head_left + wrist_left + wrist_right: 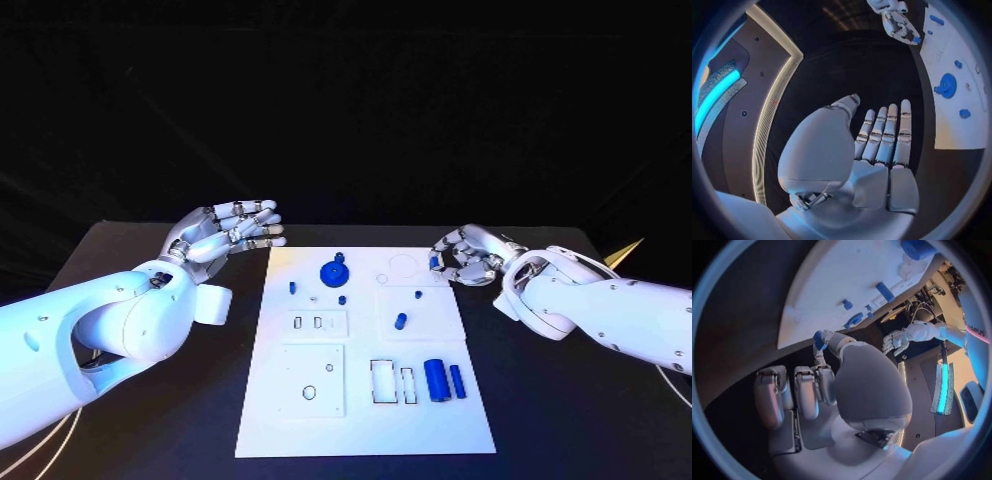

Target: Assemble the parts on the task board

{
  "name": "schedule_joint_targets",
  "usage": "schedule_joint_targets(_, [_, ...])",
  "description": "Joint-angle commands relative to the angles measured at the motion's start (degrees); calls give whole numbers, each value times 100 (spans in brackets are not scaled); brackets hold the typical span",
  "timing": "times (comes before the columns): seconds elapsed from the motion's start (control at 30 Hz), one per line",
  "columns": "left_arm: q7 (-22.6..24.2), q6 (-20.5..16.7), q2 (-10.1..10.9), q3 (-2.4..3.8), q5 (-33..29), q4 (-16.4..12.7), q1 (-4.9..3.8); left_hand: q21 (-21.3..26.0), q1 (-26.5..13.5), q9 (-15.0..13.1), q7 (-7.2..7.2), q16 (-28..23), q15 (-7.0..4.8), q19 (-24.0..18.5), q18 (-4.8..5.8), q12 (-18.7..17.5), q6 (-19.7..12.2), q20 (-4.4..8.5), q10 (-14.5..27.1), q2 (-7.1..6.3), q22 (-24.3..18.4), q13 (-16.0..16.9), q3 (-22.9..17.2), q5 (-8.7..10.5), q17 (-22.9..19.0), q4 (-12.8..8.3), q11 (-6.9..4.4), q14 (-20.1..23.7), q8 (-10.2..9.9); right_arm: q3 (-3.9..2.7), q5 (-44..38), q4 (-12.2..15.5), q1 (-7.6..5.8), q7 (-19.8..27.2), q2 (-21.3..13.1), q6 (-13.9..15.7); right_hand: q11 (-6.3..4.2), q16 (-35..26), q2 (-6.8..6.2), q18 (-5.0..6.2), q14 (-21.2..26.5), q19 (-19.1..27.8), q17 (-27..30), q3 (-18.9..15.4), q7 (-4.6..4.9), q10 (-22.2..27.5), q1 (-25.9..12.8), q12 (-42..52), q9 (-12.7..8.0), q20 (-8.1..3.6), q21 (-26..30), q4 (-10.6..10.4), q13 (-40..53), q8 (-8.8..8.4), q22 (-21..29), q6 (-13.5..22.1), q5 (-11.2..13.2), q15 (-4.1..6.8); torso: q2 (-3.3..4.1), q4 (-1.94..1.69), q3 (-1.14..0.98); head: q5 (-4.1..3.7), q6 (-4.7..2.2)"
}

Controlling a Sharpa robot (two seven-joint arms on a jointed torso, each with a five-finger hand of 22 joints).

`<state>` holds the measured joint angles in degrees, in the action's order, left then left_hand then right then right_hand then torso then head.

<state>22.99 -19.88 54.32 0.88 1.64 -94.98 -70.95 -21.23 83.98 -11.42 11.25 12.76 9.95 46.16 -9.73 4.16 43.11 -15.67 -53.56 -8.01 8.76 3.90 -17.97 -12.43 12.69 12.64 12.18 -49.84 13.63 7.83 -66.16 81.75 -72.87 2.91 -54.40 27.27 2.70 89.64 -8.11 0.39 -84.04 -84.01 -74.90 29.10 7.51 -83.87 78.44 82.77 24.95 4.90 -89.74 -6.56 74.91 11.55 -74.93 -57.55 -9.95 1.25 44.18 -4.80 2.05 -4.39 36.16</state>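
You see the task board (pixel 433 420) as a white plate in the middle of the black table (pixel 577 420), and I place all things from it. The right hand (pixel 464 258) hovers at the board's far right corner; its fingers are curled in, and between the thumb and one fingertip it pinches a small blue part (pixel 819 340). In the right wrist view this part sits just at the board's edge. The left hand (pixel 224 232) is raised beside the board's far left corner, apart from it, with the palm open and the fingers straight and near each other; it holds nothing. On the board, the round blue disc (pixel 333 272) lies near the far edge, between the two hands and closer to the left one. Two blue cylinders (pixel 444 381) lie side by side in the near right part of the board, well apart from both hands. Some small blue pieces (pixel 402 321) stand around the middle of the board
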Motion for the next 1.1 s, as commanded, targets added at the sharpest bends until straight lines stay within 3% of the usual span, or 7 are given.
schedule_joint_targets(0.03, [21,100,-4,1,19,5,-3,-26,-15,10,421,-35,12,-45,-57,-18,-35,1,11,-15,9,-1,-20,22,7,-22,25,39,-32,2,-3,275,-27,-539,11,185,-34,36,64,-39,-596,-599,-1510,41,-50,-51,-4,-18,168,-26,-26,12,856,101,-1507,-3,-24,26,-4,6,1,28,13])
schedule_joint_targets(0.27, [14,110,-57,-16,19,88,-2,-32,-18,12,425,-39,13,-51,-57,-21,-34,0,10,-13,10,-1,-23,25,16,-24,27,41,-33,12,-272,1003,-19,-1208,287,355,-29,36,54,-39,-596,-599,-1510,69,-43,-48,-36,-30,179,-26,-26,39,849,109,-1507,21,-43,24,-16,9,-9,101,43])
schedule_joint_targets(0.37, [13,117,-102,-31,19,143,2,-33,-19,12,424,-39,13,-51,-58,-21,-33,0,9,-14,10,-1,-22,27,18,-25,27,40,-33,20,-440,1272,33,-1452,459,456,-28,36,53,-39,-596,-599,-1510,70,-42,-47,-41,-31,180,-26,-26,40,848,109,-1507,24,-41,23,-24,-1,9,108,63])
schedule_joint_targets(0.5, [11,120,-141,-49,19,197,6,-33,-19,12,424,-39,13,-51,-58,-21,-33,0,9,-14,10,-1,-22,27,18,-25,27,40,-33,38,-691,1476,108,-1781,735,500,-28,36,58,-39,-596,-599,-1510,79,-42,-49,-42,-30,182,-25,-26,44,849,111,-1507,26,-46,22,-40,21,18,152,97])
schedule_joint_targets(0.73, [-15,142,-164,-62,19,228,8,-33,-19,12,424,-39,13,-51,-58,-21,-33,0,9,-14,10,-1,-22,27,18,-25,27,40,-33,75,-978,1526,186,-2269,1144,469,-34,36,54,-39,-596,-599,-1510,105,-49,-15,-50,-82,195,-26,-26,77,806,132,-1507,14,-69,24,-52,13,33,182,139])
schedule_joint_targets(1.1, [-39,154,-162,-65,19,217,9,-37,-19,13,423,-39,13,-53,-58,-21,-31,-1,6,-16,11,0,-22,30,24,-28,26,38,-33,105,-1341,1381,306,-2589,1575,323,-35,36,39,-39,-596,-599,-1510,110,-51,-28,-79,-71,204,-27,-26,85,816,145,-1507,7,-74,27,-37,13,19,250,203])
